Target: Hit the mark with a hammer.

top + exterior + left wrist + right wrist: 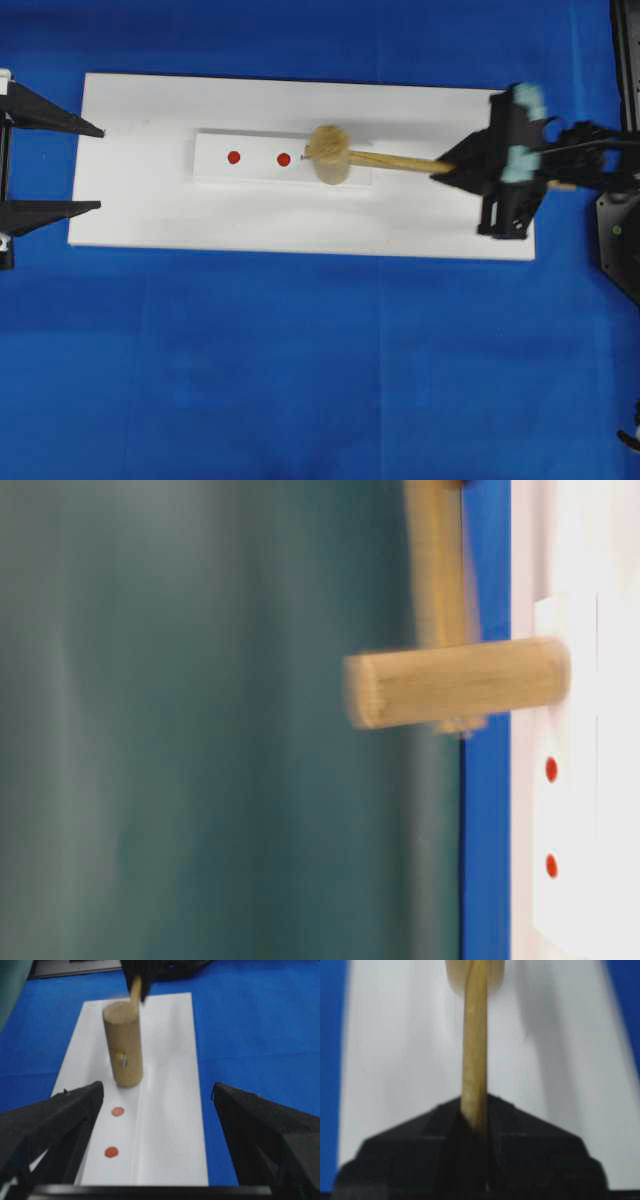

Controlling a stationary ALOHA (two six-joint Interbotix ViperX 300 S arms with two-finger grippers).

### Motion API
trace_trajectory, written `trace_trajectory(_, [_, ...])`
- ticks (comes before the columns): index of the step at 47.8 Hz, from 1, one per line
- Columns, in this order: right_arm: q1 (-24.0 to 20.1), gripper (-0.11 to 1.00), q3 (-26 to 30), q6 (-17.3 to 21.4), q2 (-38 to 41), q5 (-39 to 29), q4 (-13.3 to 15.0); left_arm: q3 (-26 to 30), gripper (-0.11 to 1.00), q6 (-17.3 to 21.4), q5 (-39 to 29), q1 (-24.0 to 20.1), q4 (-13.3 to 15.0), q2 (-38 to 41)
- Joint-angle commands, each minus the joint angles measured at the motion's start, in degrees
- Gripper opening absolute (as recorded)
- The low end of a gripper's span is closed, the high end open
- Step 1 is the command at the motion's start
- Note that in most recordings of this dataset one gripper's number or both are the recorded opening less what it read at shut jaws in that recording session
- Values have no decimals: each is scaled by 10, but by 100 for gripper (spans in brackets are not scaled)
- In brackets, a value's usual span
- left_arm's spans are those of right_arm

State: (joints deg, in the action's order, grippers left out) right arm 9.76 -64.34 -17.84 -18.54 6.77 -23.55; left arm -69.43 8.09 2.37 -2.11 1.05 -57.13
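The light wooden mallet (pixel 328 154), rigid and probably head-heavy, is clamped at the far end of its flat handle by the closed right pincer (pixel 447 166), head over the white raised strip (pixel 225 172), while the left pincer (pixel 98 168) stands wide open, empty.

The hammer (pixel 328 155) is pale bare wood, matt, its cylindrical head showing a rough, fibrous end face in the overhead view and the wooden end of the handle poking out of its side in the left wrist view. The white board (pixel 150 215) under it looks smooth and faintly glossy, like plastic or coated card, as does the raised strip (pixel 215 170). At 3 o'clock the right gripper (pixel 447 167) is matt black plastic. The table (pixel 300 380) wears a matt blue cloth.
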Motion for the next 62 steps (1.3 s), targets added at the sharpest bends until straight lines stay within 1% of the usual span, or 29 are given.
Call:
trace_trajectory(1, [1, 2, 11, 1, 45, 10, -11, 6, 88, 0, 4, -1, 0, 2])
trace_trajectory(5, [1, 2, 17, 0, 53, 10, -12, 7, 88, 0, 4, -1, 1, 2])
trace_trajectory(14, [1, 2, 16, -4, 24, 11, -11, 6, 88, -1, 2, -1, 0, 2])
trace_trajectory(19, [1, 2, 18, -5, -6, 10, -11, 6, 88, 0, 2, -1, 0, 2])
trace_trajectory(25, [1, 2, 33, -9, -62, 10, -6, 7, 88, 0, 3, -1, 0, 2])
trace_trajectory(30, [1, 2, 42, -12, -98, 4, 4, 6, 88, -1, 3, -1, 0, 2])
trace_trajectory(35, [1, 2, 50, -19, -122, -20, 13, 6, 88, -1, 2, -1, 0, 2])
trace_trajectory(42, [1, 2, 56, -21, -121, -33, 13, 6, 88, -1, 2, -1, 0, 3])
trace_trajectory(49, [-5, 2, 70, -21, -98, -30, 12, 6, 88, 0, 2, -1, 1, 4])
trace_trajectory(56, [-21, 2, 105, -22, -58, -29, 13, 6, 88, -1, 4, -4, 1, 7])
trace_trajectory(62, [-39, 2, 148, -24, -14, -28, 13, 6, 88, -1, 4, -7, 0, 8])
